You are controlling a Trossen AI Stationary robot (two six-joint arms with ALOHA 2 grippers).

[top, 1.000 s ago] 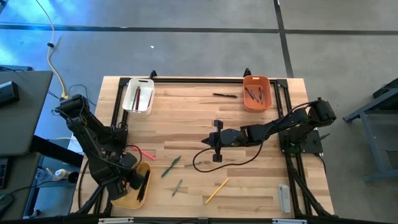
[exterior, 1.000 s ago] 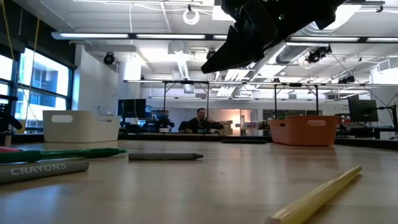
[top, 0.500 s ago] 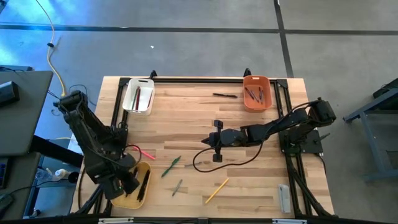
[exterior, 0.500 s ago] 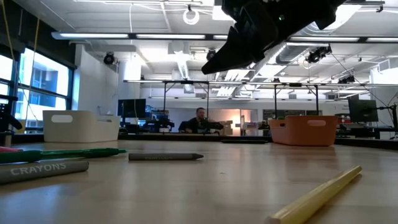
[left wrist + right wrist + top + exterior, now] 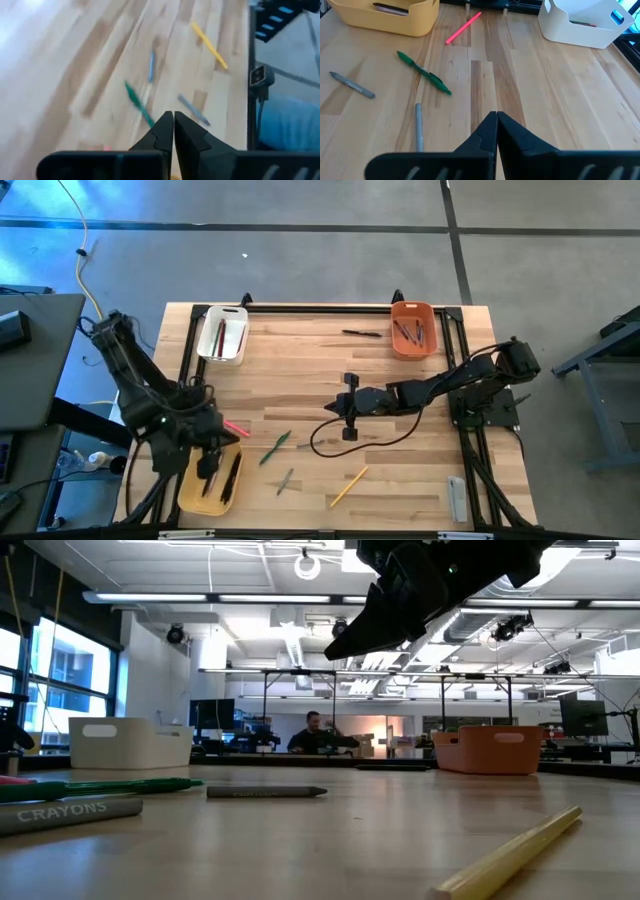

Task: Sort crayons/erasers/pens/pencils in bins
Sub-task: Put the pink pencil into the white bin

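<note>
The left gripper hangs over the yellow bin at the table's front-left corner, fingers pressed together w/ nothing between them. Dark sticks lie inside that bin. The right gripper is stretched out low over the middle of the table, fingers also closed tight & empty; the arm's own black cable loops in the air beside it.

The white bin sits at the back-left, w/ a red stick & a couple of others in it. The orange bin sits at the back-right, holding several dark sticks.

Loose items on the wood:
- pink stick, just beside the yellow bin's back edge, near the left arm
- green pen, diagonal, between the yellow bin & the right gripper
- small green-grey stick, nearer the front edge
- yellow pencil, diagonal, front-centre
- black pen, left of the orange bin, apart from it
- grey crayon, seen by the right wrist cam, near the green pen

A grey flat bar lies at the front-right edge. In the low view a person sits far back in the room.
</note>
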